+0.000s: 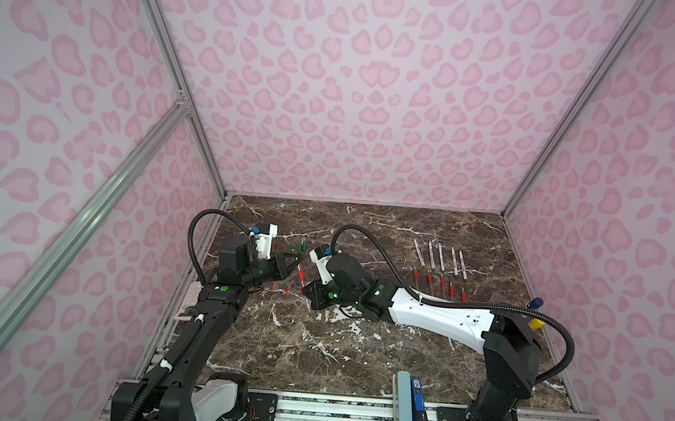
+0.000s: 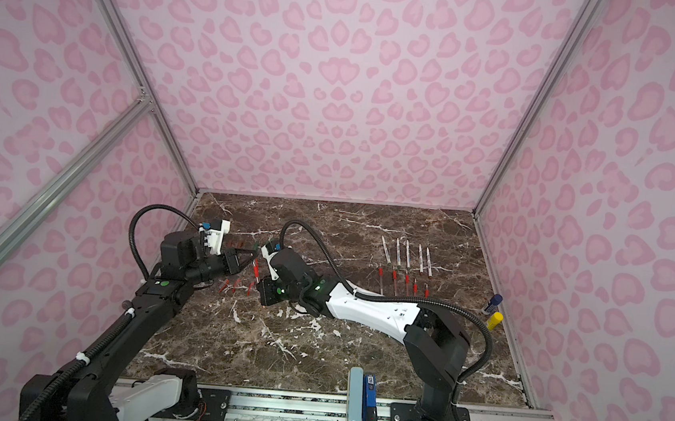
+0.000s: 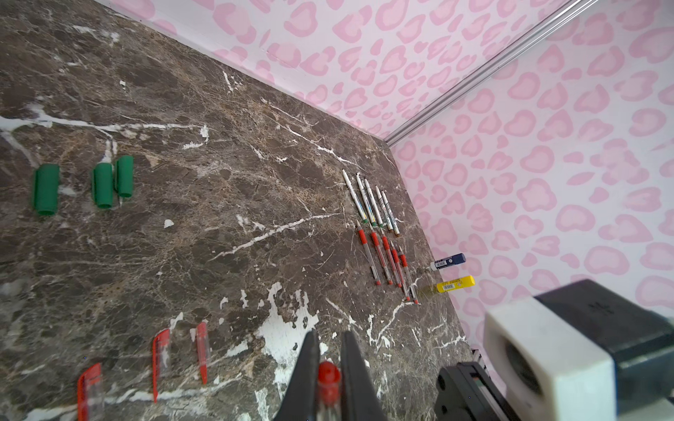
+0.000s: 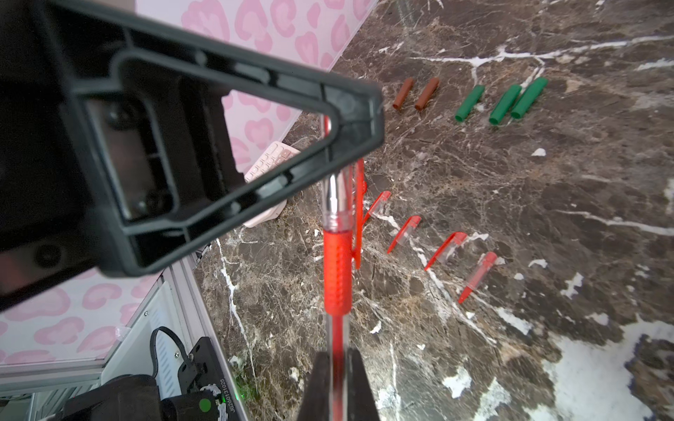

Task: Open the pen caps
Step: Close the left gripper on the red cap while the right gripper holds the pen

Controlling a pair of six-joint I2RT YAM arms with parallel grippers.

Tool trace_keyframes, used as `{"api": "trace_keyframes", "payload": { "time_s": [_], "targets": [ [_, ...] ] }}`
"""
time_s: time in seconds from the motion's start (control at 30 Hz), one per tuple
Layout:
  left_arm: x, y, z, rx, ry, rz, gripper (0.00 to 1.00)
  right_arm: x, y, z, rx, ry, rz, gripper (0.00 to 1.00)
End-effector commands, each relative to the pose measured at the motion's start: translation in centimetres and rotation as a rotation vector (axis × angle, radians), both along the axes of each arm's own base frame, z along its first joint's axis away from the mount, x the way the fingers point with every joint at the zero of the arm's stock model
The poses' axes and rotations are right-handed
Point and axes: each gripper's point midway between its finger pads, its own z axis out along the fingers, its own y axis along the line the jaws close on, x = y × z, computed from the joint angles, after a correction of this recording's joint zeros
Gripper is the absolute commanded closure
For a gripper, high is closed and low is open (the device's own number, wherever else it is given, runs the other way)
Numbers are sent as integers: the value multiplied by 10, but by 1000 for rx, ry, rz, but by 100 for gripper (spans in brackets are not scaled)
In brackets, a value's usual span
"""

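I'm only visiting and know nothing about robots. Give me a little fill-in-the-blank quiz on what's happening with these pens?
1. The left claw and right claw hold one ___ pen between them.
2. The left claw is shut on that pen's ___.
3. ___ loose green caps lie on the table.
4. Beside them lie two ___ caps.

Missing words: red; cap; Three; brown.

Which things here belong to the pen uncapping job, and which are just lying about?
Job: held red pen, its cap, loose red caps, green caps, brown caps, laid-out pens.
Lying about: blue-capped tube, yellow tube, pink keypad.
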Motion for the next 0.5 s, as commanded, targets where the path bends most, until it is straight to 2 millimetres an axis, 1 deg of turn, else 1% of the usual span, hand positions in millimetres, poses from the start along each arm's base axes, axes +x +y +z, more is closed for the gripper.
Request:
{"api": "trace_keyframes", "payload": {
  "time_s": [0.0,0.07,0.1,0.2,0.27,0.3,0.43,0.47],
  "targets": [
    [3,2,5,16,-26,9,97,6,6,6,19,-33,4,87],
    [3,2,7,6,-37,9,97,8,8,5,32,-39,7,79],
    [3,1,7,2,-38,5,97,9,9,3,24,-36,10,77],
    [3,1,8,4,-24,4,97,16,10,-1,-9,-34,12,75],
    [3,1,9,0,-29,6,97,20,11,-1,1,-39,9,76],
    [2,0,9,-5,-37,5,97,21,11,-4,4,-35,12,79],
    [3,4,10,17,-31,13,97,21,9,-13,-23,-7,12,98],
    [3,4,11,24,-35,16,97,18,8,-15,-15,-3,12,100]
  ]
}}
